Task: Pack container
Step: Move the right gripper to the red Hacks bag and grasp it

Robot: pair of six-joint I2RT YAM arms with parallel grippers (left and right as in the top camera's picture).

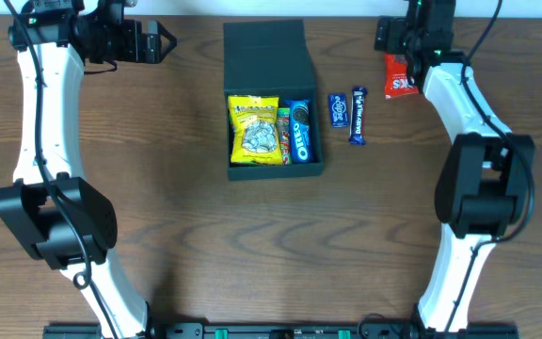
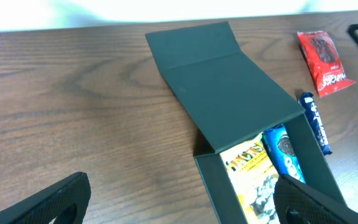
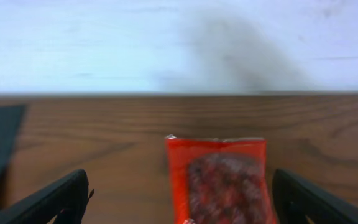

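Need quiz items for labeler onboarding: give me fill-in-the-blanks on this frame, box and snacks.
1. The container has its lid ____.
2. The yellow packet lies ____ the container.
3. ____ blue snacks lie on the table outside the container.
4. The packet just ahead of the open right gripper is coloured ____.
Missing words: open; inside; two; red.
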